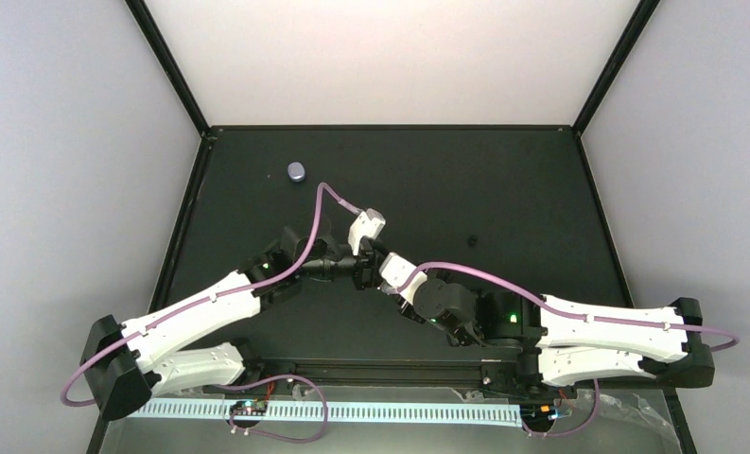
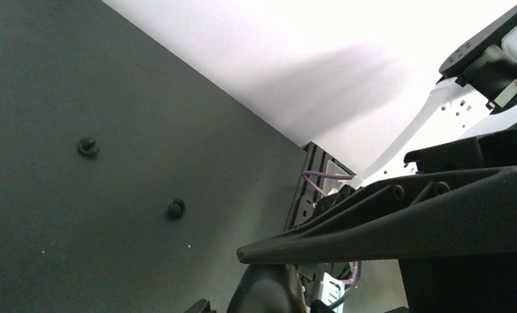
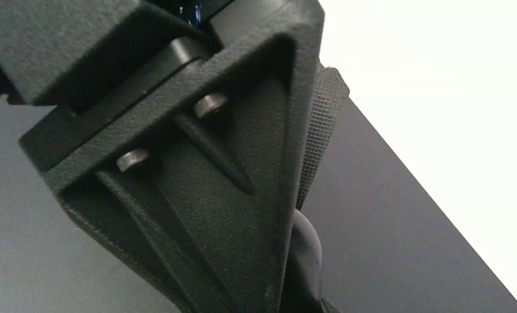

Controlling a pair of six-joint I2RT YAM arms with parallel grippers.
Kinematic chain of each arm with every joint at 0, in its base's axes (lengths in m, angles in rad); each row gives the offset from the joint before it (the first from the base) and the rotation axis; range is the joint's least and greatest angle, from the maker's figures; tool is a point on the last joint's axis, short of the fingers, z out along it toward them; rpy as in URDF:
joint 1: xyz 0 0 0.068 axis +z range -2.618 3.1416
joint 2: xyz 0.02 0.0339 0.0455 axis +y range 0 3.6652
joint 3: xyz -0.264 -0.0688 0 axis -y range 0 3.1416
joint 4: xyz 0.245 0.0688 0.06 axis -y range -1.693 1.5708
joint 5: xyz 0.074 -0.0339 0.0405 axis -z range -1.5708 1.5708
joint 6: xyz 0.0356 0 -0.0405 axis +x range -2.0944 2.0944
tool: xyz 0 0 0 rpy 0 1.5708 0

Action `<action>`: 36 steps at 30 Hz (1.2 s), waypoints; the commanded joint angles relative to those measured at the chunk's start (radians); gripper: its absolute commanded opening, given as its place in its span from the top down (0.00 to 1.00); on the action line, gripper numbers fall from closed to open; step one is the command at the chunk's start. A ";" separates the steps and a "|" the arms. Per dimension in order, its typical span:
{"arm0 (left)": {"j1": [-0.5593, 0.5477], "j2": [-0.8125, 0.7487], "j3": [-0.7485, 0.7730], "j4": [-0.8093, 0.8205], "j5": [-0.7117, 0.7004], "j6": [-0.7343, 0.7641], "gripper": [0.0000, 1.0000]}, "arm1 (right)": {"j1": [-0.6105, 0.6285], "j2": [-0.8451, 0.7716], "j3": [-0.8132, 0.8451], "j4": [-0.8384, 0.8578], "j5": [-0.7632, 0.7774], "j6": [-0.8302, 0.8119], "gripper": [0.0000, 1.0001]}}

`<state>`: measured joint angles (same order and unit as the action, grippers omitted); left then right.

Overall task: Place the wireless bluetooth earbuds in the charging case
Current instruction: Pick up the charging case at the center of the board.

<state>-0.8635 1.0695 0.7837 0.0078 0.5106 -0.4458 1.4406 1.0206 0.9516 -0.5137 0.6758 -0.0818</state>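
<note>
Two grippers meet nose to nose over the middle of the table (image 1: 541, 189), the left gripper (image 1: 352, 267) and the right gripper (image 1: 375, 265). They are so dark and so close together that I cannot tell how wide either one is, or if it has got anything. The right wrist view is filled by one black finger (image 3: 197, 169) with a bumpy pad (image 3: 321, 124). A dark round shape (image 3: 304, 254) peeps out below it, and I cannot tell what it is. The charging case (image 1: 297, 171) sits at the left gripper's fingers, where both grippers meet. I cannot find the earbuds for sure. Two tiny bumps (image 2: 88, 146) lie on the table in the left wrist view, but they are too dim to name. I think the earbuds are very light, hard and slippery, so pinch one softly across its fat middle or it may pop out and roll. The case may slide if pushed, so hold its bottom half by the sides.
</note>
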 commanded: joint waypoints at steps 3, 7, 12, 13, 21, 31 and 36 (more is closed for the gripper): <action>-0.015 0.002 0.044 -0.010 0.010 0.007 0.71 | 0.005 -0.004 0.032 0.046 0.022 -0.015 0.65; -0.014 -0.015 0.040 0.004 0.009 0.001 0.85 | 0.005 -0.008 0.035 0.037 0.013 -0.004 0.61; -0.006 -0.061 0.035 0.003 -0.072 -0.008 0.98 | 0.003 -0.040 0.047 0.019 -0.055 0.057 0.19; -0.004 -0.073 0.031 0.007 -0.092 -0.011 0.98 | 0.002 -0.050 0.050 0.017 -0.067 0.072 0.15; 0.030 -0.199 -0.036 0.092 -0.137 0.035 0.99 | -0.138 -0.219 0.047 0.070 -0.327 0.219 0.11; 0.031 -0.325 -0.120 0.199 0.092 0.166 0.98 | -0.282 -0.278 0.026 0.175 -0.673 0.288 0.17; 0.030 -0.318 -0.107 0.232 0.109 0.147 0.98 | -0.282 -0.286 -0.012 0.220 -0.739 0.294 0.24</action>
<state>-0.8371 0.7567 0.6621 0.1585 0.5613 -0.3115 1.1645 0.7502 0.9691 -0.3477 0.0399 0.1921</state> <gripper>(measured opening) 0.220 0.781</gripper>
